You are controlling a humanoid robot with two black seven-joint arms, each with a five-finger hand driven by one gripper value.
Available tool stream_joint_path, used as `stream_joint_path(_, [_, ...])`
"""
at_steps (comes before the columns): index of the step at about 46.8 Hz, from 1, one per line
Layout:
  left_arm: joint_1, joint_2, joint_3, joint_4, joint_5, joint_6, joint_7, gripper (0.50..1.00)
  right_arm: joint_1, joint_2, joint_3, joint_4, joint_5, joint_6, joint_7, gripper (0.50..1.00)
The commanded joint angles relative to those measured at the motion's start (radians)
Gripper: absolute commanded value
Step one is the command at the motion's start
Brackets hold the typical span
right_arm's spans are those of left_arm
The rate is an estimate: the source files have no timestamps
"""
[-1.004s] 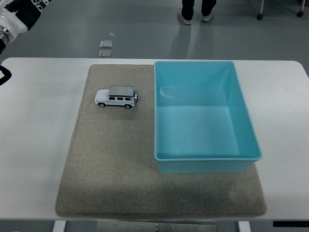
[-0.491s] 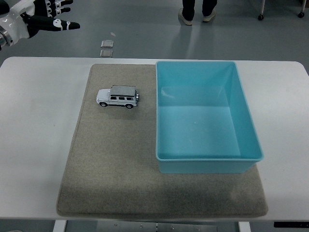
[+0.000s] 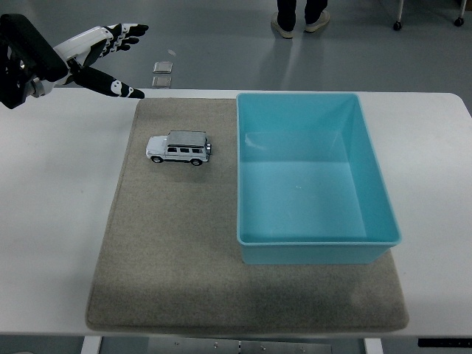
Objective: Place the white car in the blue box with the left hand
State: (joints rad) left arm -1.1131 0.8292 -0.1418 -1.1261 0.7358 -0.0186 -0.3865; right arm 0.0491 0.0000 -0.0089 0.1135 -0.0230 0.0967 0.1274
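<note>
1. Car (image 3: 178,148) sits on its wheels on the grey mat (image 3: 169,243), far-left part, side-on to the camera, nose pointing left. Free on all sides, nothing touching it, so easy to take from above or from the left.
2. Box (image 3: 313,177) is on the same mat just right of the car, a narrow gap between them. Open top, empty inside; short carry to the right for the drop.
3. Mat lies on the table (image 3: 51,221) and probably keeps car and box from sliding.
4. Left hand (image 3: 92,55) is at the top-left, above the table's far-left corner, well apart from the car. Fingers (image 3: 122,33) stretched straight and spread, thumb (image 3: 118,88) split off below them, palm open toward the car. Holds nothing.
5. Arm comes in from the left edge, forearm angled up and right. Reads as a pre-grasp reach; grasp not yet made.
6. Right arm not visible.
7. A person's feet (image 3: 299,22) show at the top edge, away from the table.
</note>
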Motion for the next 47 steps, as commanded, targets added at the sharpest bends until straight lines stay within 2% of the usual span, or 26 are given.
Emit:
stream_joint_path(1, [0.003, 0.001, 0.01, -0.043, 0.049, 0.028, 0.0, 1.0, 0.0, 0.0, 0.0, 0.0, 0.0, 0.0, 0.001, 0.936])
stream_joint_path(6, [0.003, -0.001, 0.039, -0.116, 0.108, 0.075, 0.001, 0.999, 0.0, 0.0, 0.0, 0.0, 0.0, 0.0, 0.0, 0.936])
stream_joint_path(9, [0.003, -0.005, 0.054, -0.126, 0.146, 0.106, 0.005, 0.999, 0.0, 0.0, 0.0, 0.0, 0.0, 0.0, 0.0, 0.936])
stream_joint_path(12, [0.004, -0.009, 0.064, -0.129, 0.166, 0.109, 0.011, 0.999, 0.0, 0.0, 0.0, -0.002, 0.0, 0.0, 0.0, 0.936])
stream_joint_path(21, [0.004, -0.033, 0.12, -0.1, 0.217, 0.135, 0.028, 0.996, 0.0, 0.0, 0.0, 0.0, 0.0, 0.0, 0.0, 0.936])
stream_joint_path(28, [0.004, -0.11, 0.148, -0.057, 0.223, 0.16, 0.063, 0.996, 0.0, 0.0, 0.0, -0.002, 0.0, 0.0, 0.0, 0.936])
stream_joint_path(40, [-0.007, -0.127, 0.205, -0.055, 0.234, 0.213, 0.066, 0.992, 0.0, 0.0, 0.0, 0.0, 0.0, 0.0, 0.0, 0.936])
stream_joint_path(47, [-0.005, -0.162, 0.214, -0.031, 0.238, 0.23, 0.066, 0.986, 0.0, 0.0, 0.001, 0.0, 0.0, 0.0, 0.001, 0.936])
